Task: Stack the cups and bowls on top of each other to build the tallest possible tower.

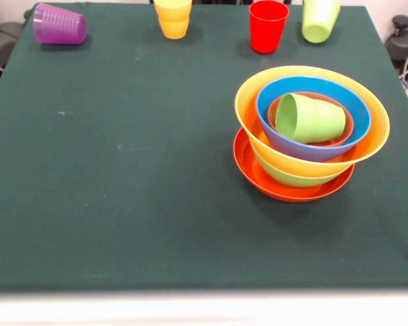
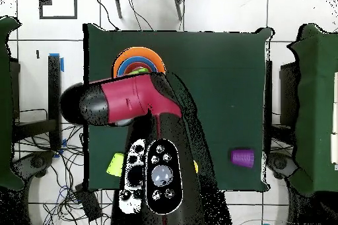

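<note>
The tower stands right of centre in the front view. A wide red-orange bowl (image 1: 285, 189) is at the bottom, then a green bowl (image 1: 289, 178), the large orange-yellow bowl (image 1: 255, 129), a blue bowl (image 1: 357, 132) and a small orange bowl (image 1: 345, 138). A light green cup (image 1: 311, 119) lies on its side in the top bowl. Along the far edge are a purple cup (image 1: 59, 28) on its side, a yellow cup (image 1: 173, 17), a red cup (image 1: 268, 25) and a second light green cup (image 1: 319, 19). Neither view shows the gripper.
In the overhead view the red and black arm (image 2: 132, 100) hangs over the table and hides most of the tower (image 2: 135, 59). The purple cup (image 2: 242, 158) and a light green cup (image 2: 116, 163) sit near the robot's edge of the dark green table (image 1: 122, 204).
</note>
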Robot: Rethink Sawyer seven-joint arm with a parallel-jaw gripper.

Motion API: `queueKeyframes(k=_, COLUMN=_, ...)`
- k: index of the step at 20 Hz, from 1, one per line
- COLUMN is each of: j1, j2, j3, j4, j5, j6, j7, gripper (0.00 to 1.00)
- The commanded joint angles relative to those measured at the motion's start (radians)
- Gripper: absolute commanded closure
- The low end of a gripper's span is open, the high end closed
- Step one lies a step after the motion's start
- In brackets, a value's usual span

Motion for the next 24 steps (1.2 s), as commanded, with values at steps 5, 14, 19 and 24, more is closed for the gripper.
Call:
queueKeyframes(k=5, j1=-0.078, j2=-0.062, j3=0.008, j4=0.312, j5=-0.055, j6=-0.377, j7=0.110, gripper=1.00)
queueKeyframes(k=14, j1=-0.108, j2=0.003, j3=0.008, j4=0.313, j5=-0.026, j6=-0.373, j7=0.101, gripper=1.00)
queueKeyframes(k=19, j1=-0.130, j2=0.014, j3=0.028, j4=0.311, j5=-0.041, j6=-0.409, j7=0.078, gripper=1.00)
queueKeyframes(k=24, j1=-0.186, j2=0.089, j3=0.039, j4=0.308, j5=-0.060, j6=-0.422, j7=0.046, gripper=1.00)
